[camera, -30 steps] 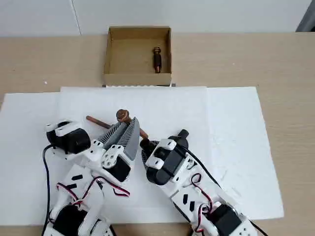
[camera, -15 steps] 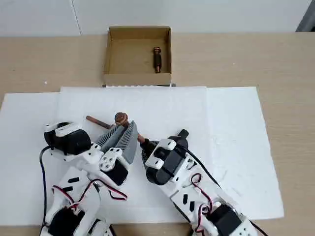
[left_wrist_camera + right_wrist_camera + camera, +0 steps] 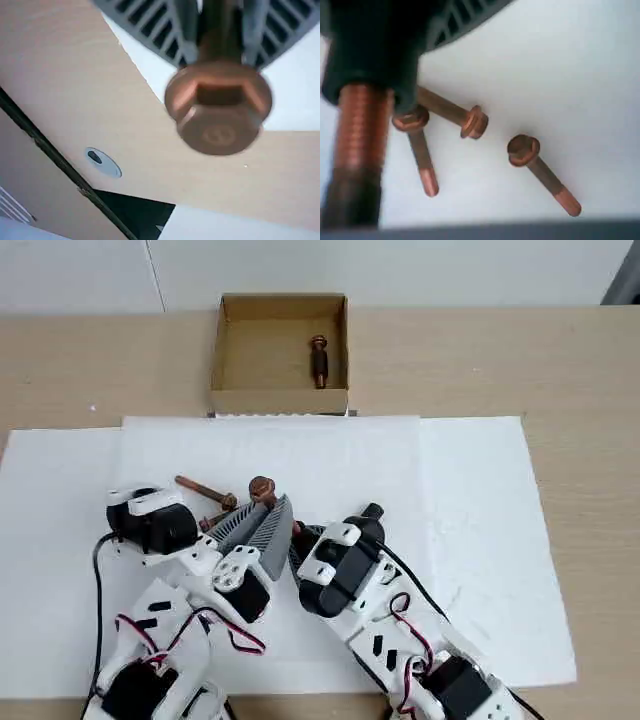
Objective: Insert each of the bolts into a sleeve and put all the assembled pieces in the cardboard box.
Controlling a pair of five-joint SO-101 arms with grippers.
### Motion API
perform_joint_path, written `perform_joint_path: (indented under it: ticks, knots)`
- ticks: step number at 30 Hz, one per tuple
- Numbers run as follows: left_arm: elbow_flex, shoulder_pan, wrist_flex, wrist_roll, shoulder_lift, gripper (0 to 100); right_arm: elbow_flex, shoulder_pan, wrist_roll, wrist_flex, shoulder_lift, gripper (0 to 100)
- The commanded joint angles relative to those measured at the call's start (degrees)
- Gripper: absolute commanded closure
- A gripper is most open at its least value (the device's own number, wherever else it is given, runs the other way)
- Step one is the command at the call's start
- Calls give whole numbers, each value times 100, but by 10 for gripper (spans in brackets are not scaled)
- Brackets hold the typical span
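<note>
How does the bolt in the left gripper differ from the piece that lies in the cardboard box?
The bolt is clamped between the left gripper's jaws above the white paper; the piece lies free on the floor of the cardboard box. The bolt's head sticks out past the jaws; the piece lies flat, near a side wall. Both have copper-coloured heads.

High camera fixed overhead, looking down the table (image 3: 580, 360), cardboard box (image 3: 280, 401) at the far side, left wrist camera hard against a held bolt (image 3: 218, 116), facing across the table, right wrist camera close past a sleeve (image 3: 370, 45) onto white paper (image 3: 560, 75), its loose bolts (image 3: 452, 112) shared with the high view.
</note>
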Motion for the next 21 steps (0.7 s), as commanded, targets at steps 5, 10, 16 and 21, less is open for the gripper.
perform_joint_path:
  ticks: [5,10,16,21]
  knots:
    - [-57,158,668,44,-53,995,-264,-40,281,-171,-40,996]
    - [-48,167,1046,44,-35,995,-378,-40,668,-576,-22,996]
    - [-40,158,1037,26,-44,992,-369,-48,826,-681,-22,996]
    - [-48,123,1055,9,-35,820,-360,-48,826,-637,-13,996]
